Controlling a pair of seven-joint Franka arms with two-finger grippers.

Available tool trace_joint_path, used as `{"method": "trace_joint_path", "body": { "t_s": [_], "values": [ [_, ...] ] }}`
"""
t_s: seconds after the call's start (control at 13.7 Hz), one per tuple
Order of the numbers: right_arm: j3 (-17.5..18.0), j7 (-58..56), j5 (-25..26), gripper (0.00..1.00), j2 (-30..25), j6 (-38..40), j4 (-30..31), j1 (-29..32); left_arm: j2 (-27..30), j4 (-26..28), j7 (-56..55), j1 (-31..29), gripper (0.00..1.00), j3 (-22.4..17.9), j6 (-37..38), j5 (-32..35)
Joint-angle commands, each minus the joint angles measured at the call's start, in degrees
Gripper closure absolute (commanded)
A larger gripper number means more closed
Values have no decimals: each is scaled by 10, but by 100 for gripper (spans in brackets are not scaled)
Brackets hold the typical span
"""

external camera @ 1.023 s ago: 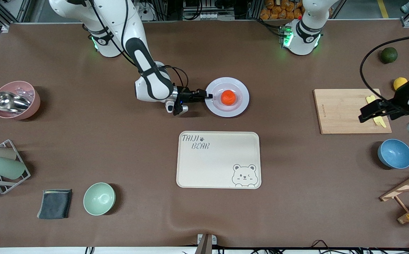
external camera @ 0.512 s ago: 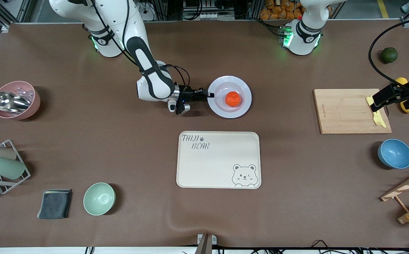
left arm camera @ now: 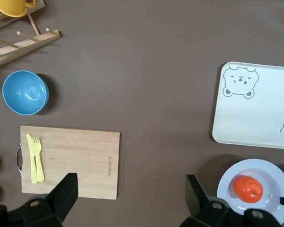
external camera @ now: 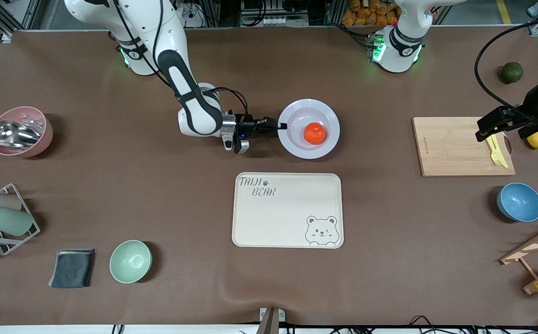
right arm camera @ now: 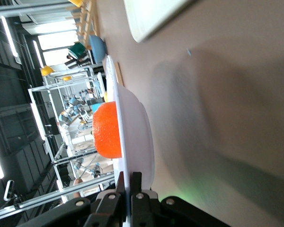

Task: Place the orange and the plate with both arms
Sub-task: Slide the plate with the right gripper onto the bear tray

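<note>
The orange lies in the middle of the lavender-white plate. My right gripper is shut on the plate's rim at the side toward the right arm's end and holds it a little above the table. In the right wrist view its fingers pinch the plate's edge, with the orange resting on it. My left gripper is open and empty, up over the cutting board's outer end. The left wrist view shows its gripper spread wide, with the plate and orange far off.
The cream bear tray lies nearer the camera than the plate. A wooden cutting board with a yellow fork and a blue bowl lie toward the left arm's end. A pink bowl, green bowl and cup rack lie toward the right arm's end.
My right gripper has carried the plate with the orange toward the left arm's end and raised it a little. My left gripper has shifted about over the cutting board's outer end.
</note>
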State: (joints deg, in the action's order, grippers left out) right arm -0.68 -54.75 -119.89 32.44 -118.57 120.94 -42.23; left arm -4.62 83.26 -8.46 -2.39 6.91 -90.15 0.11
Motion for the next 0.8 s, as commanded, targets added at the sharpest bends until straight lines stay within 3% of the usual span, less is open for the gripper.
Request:
{"method": "trace_joint_path", "body": {
  "t_s": [0.0,0.15,0.51,0.73],
  "values": [
    [4,20,-17,100,-11,5,-19,29,43,64,16,37,0,-48,-33,-31],
    [2,52,-17,100,-6,-3,-53,33,64,95,17,46,0,-59,-53,-32],
    [2,116,-16,100,38,-88,-149,43,60,92,15,41,0,-56,-51,-27],
    [1,130,-10,100,81,-94,-194,64,64,95,13,39,0,-54,-49,-26]
  ]
}}
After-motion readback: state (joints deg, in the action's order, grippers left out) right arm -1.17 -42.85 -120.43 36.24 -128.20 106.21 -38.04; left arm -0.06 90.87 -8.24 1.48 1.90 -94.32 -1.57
